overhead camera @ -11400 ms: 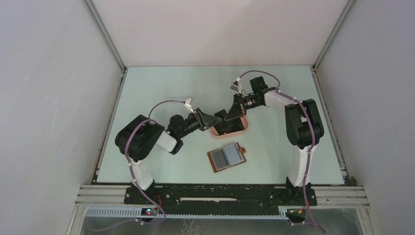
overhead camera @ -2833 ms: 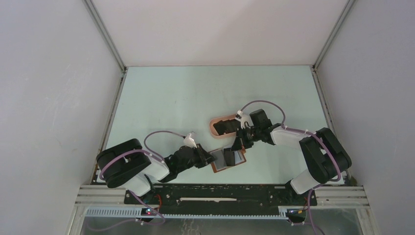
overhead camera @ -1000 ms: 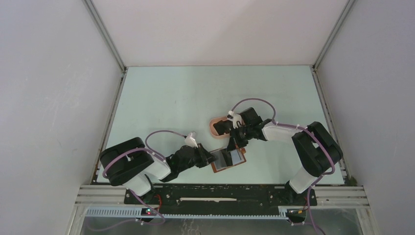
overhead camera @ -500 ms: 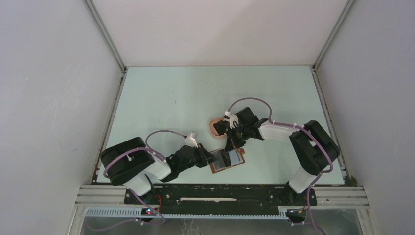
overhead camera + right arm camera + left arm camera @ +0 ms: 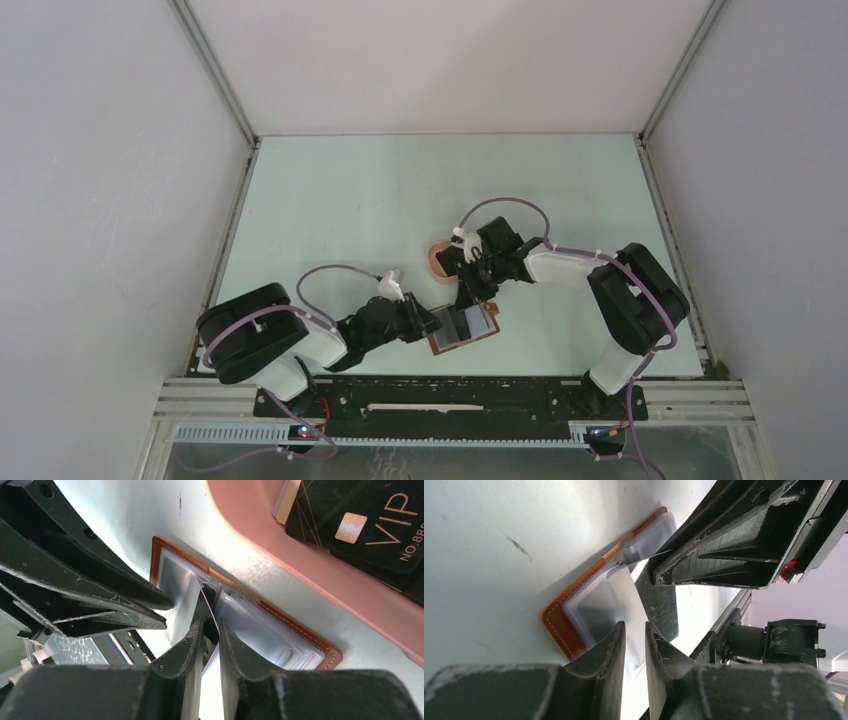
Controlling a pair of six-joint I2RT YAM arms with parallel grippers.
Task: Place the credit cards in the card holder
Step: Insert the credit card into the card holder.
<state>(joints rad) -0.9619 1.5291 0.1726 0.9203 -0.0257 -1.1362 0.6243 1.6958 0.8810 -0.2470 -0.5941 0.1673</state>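
**Two grippers at the open card holder**

Both meet at the lower centre of the top view. The card holder (image 5: 466, 328) lies open and flat. The left gripper (image 5: 634, 630) is at its left edge, and the right gripper (image 5: 210, 628) is over its middle fold. Each has its jaws a narrow slit apart. A thin pale sheet (image 5: 213, 615) (card or pocket flap, I cannot tell) stands in the right one's slit without filling it. A black card (image 5: 360, 525) lies in the pink tray (image 5: 280, 555) just above.
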